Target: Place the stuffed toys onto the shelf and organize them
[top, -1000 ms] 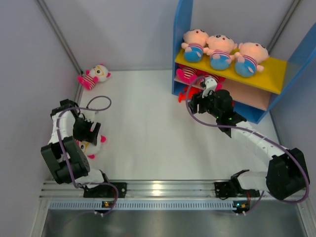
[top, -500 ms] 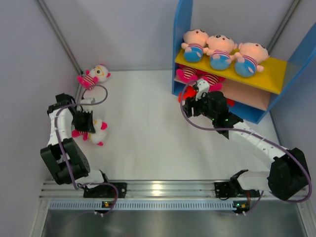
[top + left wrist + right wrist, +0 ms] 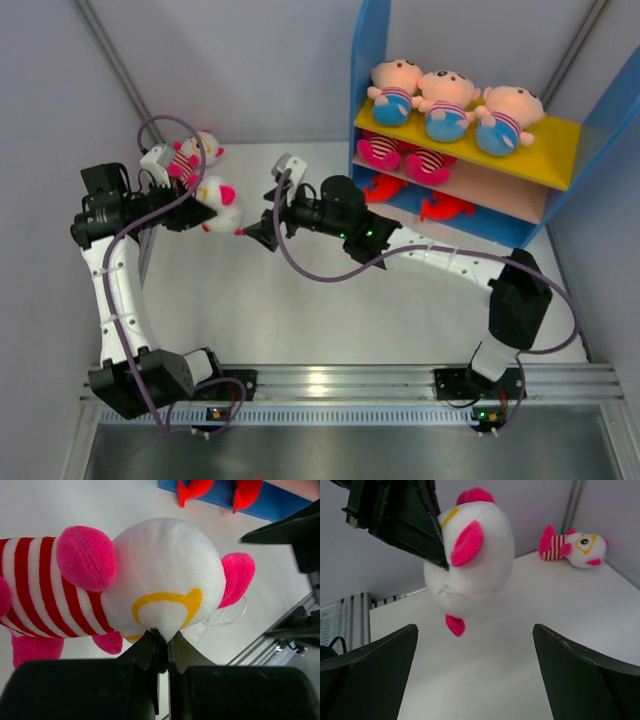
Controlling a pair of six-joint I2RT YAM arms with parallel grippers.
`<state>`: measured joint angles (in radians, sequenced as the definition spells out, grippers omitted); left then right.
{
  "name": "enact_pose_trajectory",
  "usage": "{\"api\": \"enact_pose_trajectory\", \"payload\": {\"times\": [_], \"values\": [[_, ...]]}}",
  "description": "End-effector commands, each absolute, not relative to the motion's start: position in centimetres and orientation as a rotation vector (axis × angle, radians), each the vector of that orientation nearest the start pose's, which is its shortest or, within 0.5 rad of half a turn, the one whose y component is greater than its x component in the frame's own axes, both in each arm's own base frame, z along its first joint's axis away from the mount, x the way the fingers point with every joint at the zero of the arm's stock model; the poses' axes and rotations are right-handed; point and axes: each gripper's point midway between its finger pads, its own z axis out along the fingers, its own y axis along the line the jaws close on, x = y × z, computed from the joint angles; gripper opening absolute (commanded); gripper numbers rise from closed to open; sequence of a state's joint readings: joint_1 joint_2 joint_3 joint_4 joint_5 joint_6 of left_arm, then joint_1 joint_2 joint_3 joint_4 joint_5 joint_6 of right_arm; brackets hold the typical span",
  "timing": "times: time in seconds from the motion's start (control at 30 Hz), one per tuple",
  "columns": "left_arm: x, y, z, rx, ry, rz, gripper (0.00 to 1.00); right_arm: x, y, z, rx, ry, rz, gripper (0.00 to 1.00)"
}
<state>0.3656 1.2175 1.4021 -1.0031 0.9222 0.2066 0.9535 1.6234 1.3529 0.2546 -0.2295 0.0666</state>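
Aloft near left wall (image 3: 60,120), striped doll (image 3: 215,197)

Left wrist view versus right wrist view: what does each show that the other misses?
Only the left wrist view shows the red-and-white striped body of the held toy, plus red fish toys on the shelf base. Only the right wrist view shows a second striped toy lying on the table, and the right gripper with its jaws wide open. Both show the held toy's white head and pink ears, pinched in the left gripper.
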Motion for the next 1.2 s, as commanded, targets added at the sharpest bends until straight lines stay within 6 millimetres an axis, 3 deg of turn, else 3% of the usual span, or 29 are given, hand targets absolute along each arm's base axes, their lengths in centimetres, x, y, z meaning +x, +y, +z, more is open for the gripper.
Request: {"api": "enact_pose_trajectory", "payload": {"times": [0.0,0.17,0.37,0.47,0.5,0.57,0.6,0.63,0.67,0.7,0.77,0.8,0.83,0.87,0.93,1.0,1.03,1.17], "values": [[26.9,-6.0,32.9,0.293,2.0,-0.905,0.0,25.2,50.0,34.2,-0.939,1.313,1.065,0.99],[26.3,-7.2,33.6,0.296,1.974,-1.027,0.0,25.3,52.2,33.3,-0.942,1.324,1.101,0.99],[26.0,-7.5,32.6,0.278,2.0,-1.044,0.0,25.9,53.0,34.2,-0.874,1.306,1.135,0.79],[25.9,-7.9,31.8,0.277,2.024,-1.056,0.0,26.3,53.2,35.5,-0.823,1.275,1.158,0.49],[25.9,-8.0,31.5,0.284,2.037,-1.039,0.0,26.2,53.1,35.7,-0.805,1.278,1.171,0.28],[25.9,-8.0,31.2,0.293,2.048,-1.014,0.0,26.6,52.8,36.0,-0.766,1.285,1.167,0.05],[26.0,-7.9,31.0,0.297,2.054,-0.989,0.01,26.6,52.3,36.1,-0.744,1.291,1.173,0.0],[26.1,-7.8,30.8,0.298,2.059,-0.978,0.07,26.8,51.9,36.0,-0.736,1.299,1.179,0.0],[26.1,-7.6,30.6,0.299,2.066,-0.963,0.21,26.9,51.5,35.4,-0.732,1.324,1.186,0.0],[26.2,-7.5,30.4,0.309,2.067,-0.947,0.46,27.1,50.7,35.5,-0.723,1.355,1.208,0.0],[26.5,-6.9,29.6,0.353,2.073,-0.873,0.58,27.8,49.3,34.7,-0.702,1.418,1.213,0.0],[26.7,-6.6,29.2,0.36,2.083,-0.843,0.64,27.9,48.3,35.3,-0.682,1.431,1.214,0.0],[27.1,-6.0,28.7,0.355,2.105,-0.797,0.77,28.9,47.1,34.4,-0.674,1.479,1.184,0.0],[27.4,-5.6,28.2,0.361,2.117,-0.773,0.82,29.0,46.5,33.5,-0.676,1.514,1.172,0.0],[27.7,-5.2,28.0,0.372,2.124,-0.736,0.9,29.4,44.7,33.3,-0.7,1.558,1.169,0.0],[28.2,-4.3,28.2,0.424,2.115,-0.646,0.9,29.7,42.6,31.8,-0.732,1.654,1.166,0.0],[28.4,-3.9,28.5,0.457,2.102,-0.595,0.9,29.0,41.9,31.5,-0.791,1.667,1.201,0.0],[29.1,-1.5,27.2,0.735,2.061,-0.296,0.91,27.0,37.7,28.7,-1.096,1.781,1.05,0.0]]}}
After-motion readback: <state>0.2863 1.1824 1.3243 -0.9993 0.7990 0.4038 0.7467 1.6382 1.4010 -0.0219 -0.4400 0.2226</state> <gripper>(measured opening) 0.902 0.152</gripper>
